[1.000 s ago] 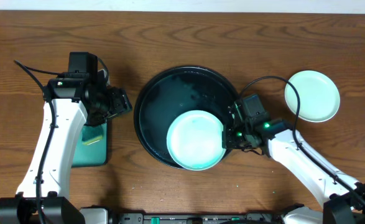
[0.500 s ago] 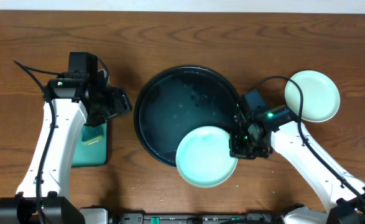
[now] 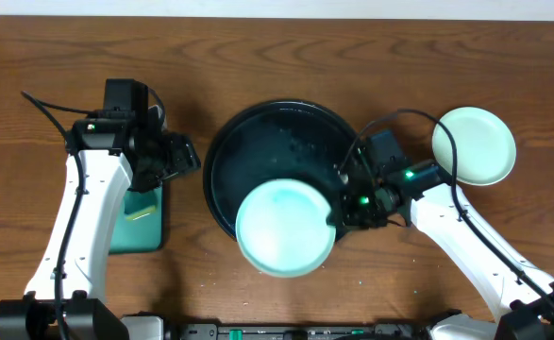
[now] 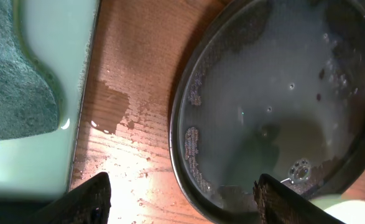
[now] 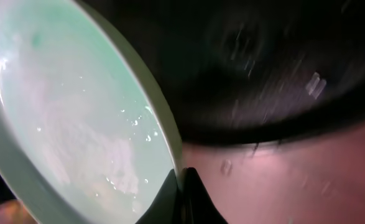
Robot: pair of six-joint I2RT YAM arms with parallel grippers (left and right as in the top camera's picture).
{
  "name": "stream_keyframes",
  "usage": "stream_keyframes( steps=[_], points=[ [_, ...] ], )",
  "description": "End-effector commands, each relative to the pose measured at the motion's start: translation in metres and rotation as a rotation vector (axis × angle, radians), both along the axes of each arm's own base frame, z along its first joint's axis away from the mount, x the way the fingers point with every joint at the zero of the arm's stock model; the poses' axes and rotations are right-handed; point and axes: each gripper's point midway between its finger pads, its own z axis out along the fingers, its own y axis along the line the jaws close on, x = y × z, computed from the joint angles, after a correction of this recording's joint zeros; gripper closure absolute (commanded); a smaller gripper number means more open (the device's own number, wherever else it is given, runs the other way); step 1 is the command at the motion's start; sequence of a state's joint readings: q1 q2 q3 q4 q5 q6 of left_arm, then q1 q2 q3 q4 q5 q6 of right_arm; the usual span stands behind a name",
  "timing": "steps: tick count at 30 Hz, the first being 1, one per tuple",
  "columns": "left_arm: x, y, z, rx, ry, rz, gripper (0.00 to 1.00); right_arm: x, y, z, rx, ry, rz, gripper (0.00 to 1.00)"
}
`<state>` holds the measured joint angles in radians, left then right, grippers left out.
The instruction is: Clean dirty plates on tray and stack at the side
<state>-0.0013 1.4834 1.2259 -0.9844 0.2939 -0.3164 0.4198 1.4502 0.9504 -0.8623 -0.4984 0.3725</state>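
Observation:
My right gripper (image 3: pixel 339 210) is shut on the right rim of a mint-green plate (image 3: pixel 286 229), holding it up over the front edge of the black tray (image 3: pixel 258 142). In the right wrist view the fingertips (image 5: pixel 183 186) pinch the plate's (image 5: pixel 76 118) rim, its wet face has pale teal smears, and the tray (image 5: pixel 263 62) is blurred behind it. A second pale plate (image 3: pixel 474 144) lies on the table at the right. My left gripper (image 3: pixel 187 156) hangs open, holding nothing, well above the table, just left of the black tray's rim.
A rectangular teal-green tray (image 3: pixel 140 222) with a sponge (image 4: pixel 8 81) lies under the left arm. Water drops dot the wood (image 4: pixel 117 106) between it and the black tray. The black tray's floor (image 4: pixel 275 93) is wet and filmy.
The right gripper has carried the plate off the tray floor toward the front edge, then left and higher, so it looks larger. The left arm has not moved.

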Motion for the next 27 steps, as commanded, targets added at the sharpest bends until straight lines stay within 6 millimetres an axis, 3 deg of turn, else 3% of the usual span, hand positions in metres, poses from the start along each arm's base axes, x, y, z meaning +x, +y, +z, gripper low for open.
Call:
stream_keyframes(
  steps=[1, 8, 18, 24, 27],
  points=[
    [0.004, -0.002, 0.008, -0.005, -0.024, -0.012, 0.25, 0.033, -0.014, -0.002, -0.093, -0.118, -0.085, 0.99],
    [0.004, -0.001, 0.008, -0.003, -0.024, -0.011, 0.25, 0.07, -0.027, 0.002, -0.169, -0.274, -0.163, 0.99],
    [0.004, 0.0, 0.007, 0.002, -0.024, -0.011, 0.25, 0.101, -0.034, 0.012, -0.167, -0.39, -0.22, 0.99],
    [0.004, 0.0, 0.007, 0.002, -0.023, -0.01, 0.25, 0.116, -0.064, 0.012, -0.308, -0.468, -0.258, 0.99],
    [0.004, 0.0, 0.007, 0.002, -0.024, -0.01, 0.25, 0.125, -0.067, 0.017, -0.339, -0.532, -0.23, 0.99]
  ],
)
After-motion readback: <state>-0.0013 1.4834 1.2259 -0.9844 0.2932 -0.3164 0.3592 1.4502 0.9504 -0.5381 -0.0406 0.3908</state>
